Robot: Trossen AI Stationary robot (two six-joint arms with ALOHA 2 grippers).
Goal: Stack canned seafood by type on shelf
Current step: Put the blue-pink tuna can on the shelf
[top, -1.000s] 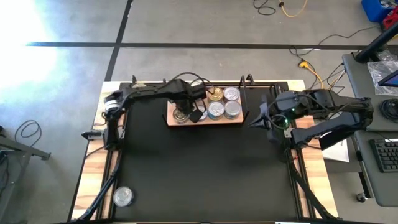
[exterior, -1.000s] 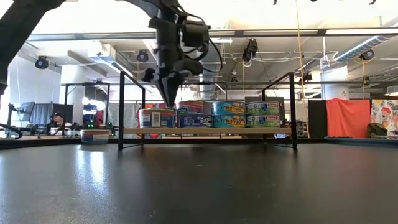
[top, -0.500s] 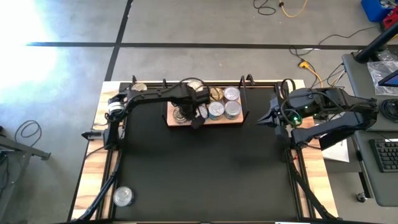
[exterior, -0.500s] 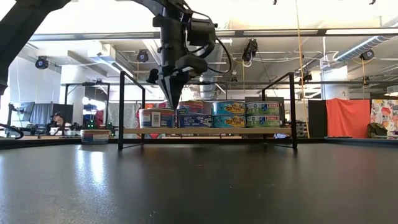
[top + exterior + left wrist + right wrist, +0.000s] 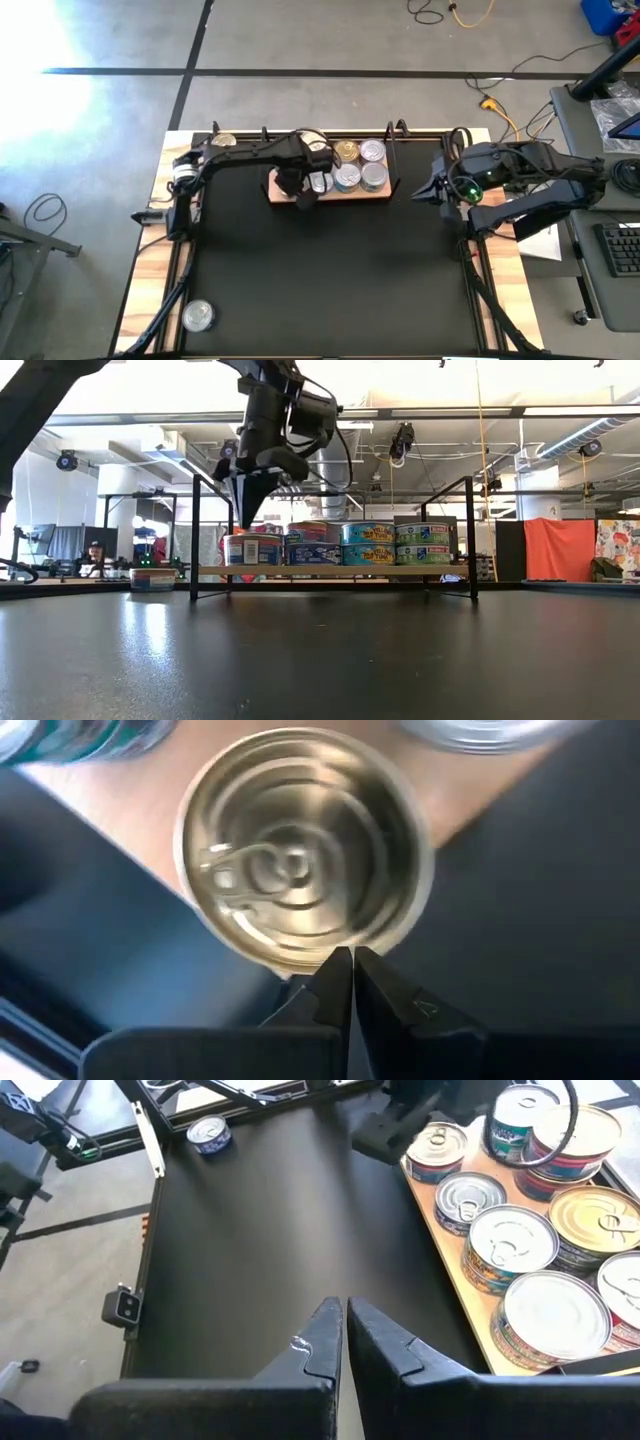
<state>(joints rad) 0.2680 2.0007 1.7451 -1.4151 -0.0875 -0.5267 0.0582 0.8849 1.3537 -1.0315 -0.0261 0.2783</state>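
We see the left gripper [image 5: 247, 510], closed and empty, directly above the gold-lidded tin [image 5: 300, 870] at the left end of the shelf [image 5: 345, 193], so this arm is the nearer one.

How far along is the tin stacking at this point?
Mostly done: the tins sit grouped on the shelf. Nothing is in hand: the left gripper hovers shut and empty above the shelf's end tin, and the right gripper waits shut beside the shelf. Left: one stray tin at the table's near corner.
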